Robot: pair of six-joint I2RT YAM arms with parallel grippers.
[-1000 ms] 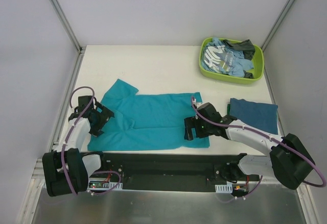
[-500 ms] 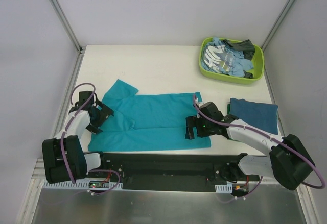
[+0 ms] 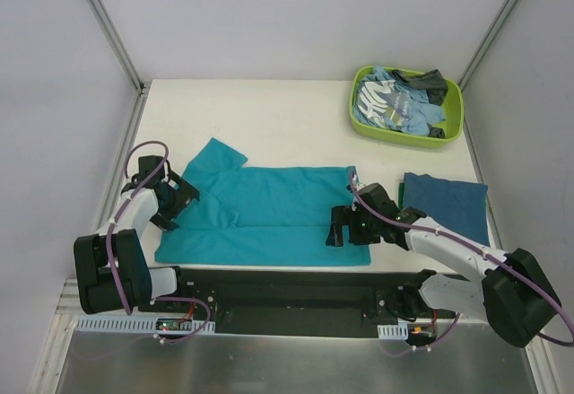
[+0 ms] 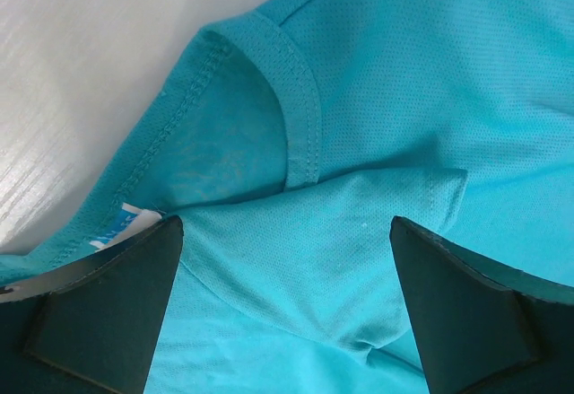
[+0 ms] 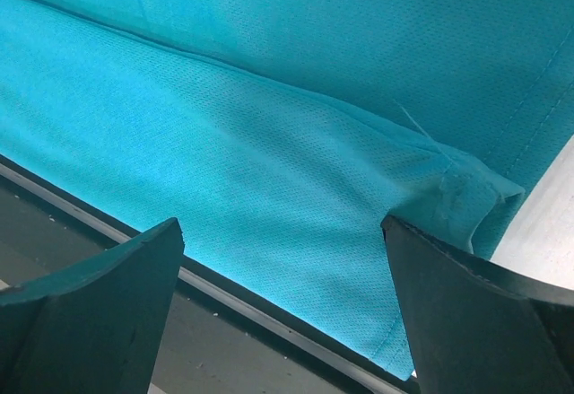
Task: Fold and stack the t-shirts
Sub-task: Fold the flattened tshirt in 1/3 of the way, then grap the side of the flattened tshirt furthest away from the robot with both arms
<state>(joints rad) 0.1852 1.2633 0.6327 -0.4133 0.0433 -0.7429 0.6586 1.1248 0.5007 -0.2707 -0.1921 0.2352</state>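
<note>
A bright teal t-shirt [image 3: 269, 214] lies spread along the near edge of the white table, partly folded lengthwise. My left gripper [image 3: 169, 202] is open, its jaws wide apart over the collar end; the left wrist view shows the neckline [image 4: 300, 116] and a folded sleeve [image 4: 359, 232] between the fingers. My right gripper [image 3: 345, 225] is open over the shirt's near right corner [image 5: 448, 197], empty. A folded blue-teal t-shirt [image 3: 446, 202] lies flat to the right. More t-shirts, light blue printed [image 3: 386, 102] and dark grey [image 3: 429, 82], are heaped in a tub.
A lime-green plastic tub [image 3: 453, 134] stands at the back right corner. The black base rail [image 3: 287, 286] runs along the table's near edge just below the teal shirt. Grey walls with metal frame posts enclose the table.
The left gripper has moved a little farther up along the shirt's collar end. The right gripper has turned slightly, almost in place, near the shirt's corner. The shirt's right edge has moved a little.
</note>
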